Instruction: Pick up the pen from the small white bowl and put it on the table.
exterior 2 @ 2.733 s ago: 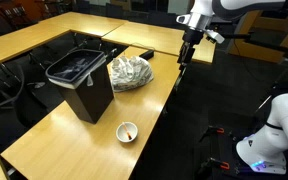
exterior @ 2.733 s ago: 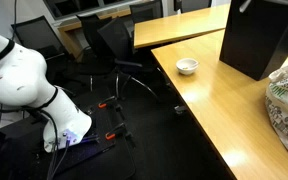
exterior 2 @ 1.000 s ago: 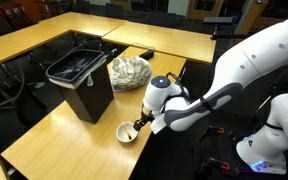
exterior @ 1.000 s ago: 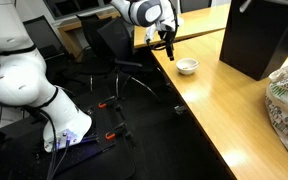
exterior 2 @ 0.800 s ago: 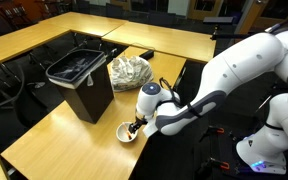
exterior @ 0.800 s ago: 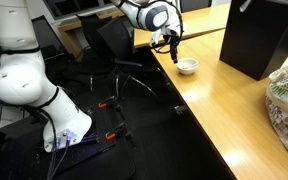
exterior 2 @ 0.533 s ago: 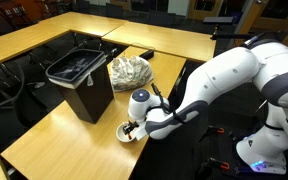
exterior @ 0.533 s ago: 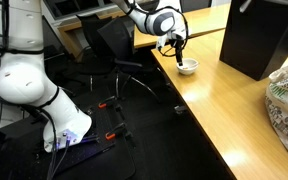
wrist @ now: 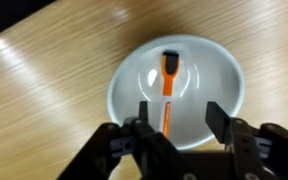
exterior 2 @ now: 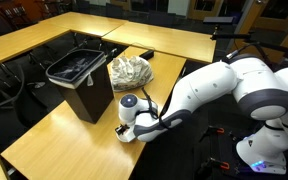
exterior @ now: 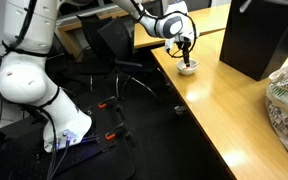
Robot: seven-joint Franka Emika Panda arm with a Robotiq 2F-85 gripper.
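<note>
The small white bowl (wrist: 210,78) sits on the light wood table (wrist: 44,90), near its edge in both exterior views (exterior: 188,69). An orange pen (wrist: 168,82) with a dark tip lies inside the bowl. My gripper (wrist: 179,112) is partly open and empty, hovering just above the bowl with one finger on each side of the pen's near end. In an exterior view my gripper (exterior: 187,52) points down over the bowl. In an exterior view my arm (exterior 2: 134,112) hides most of the bowl (exterior 2: 127,136).
A big black box (exterior: 259,35) (exterior 2: 81,80) stands on the table (exterior: 214,110) beyond the bowl. A white patterned bag (exterior: 287,100) (exterior 2: 130,72) lies further along. Office chairs (exterior: 114,45) stand on the dark floor beside the table edge.
My arm has swung in over the table and come down over the bowl; the gripper has partly closed. The bowl and pen have not moved.
</note>
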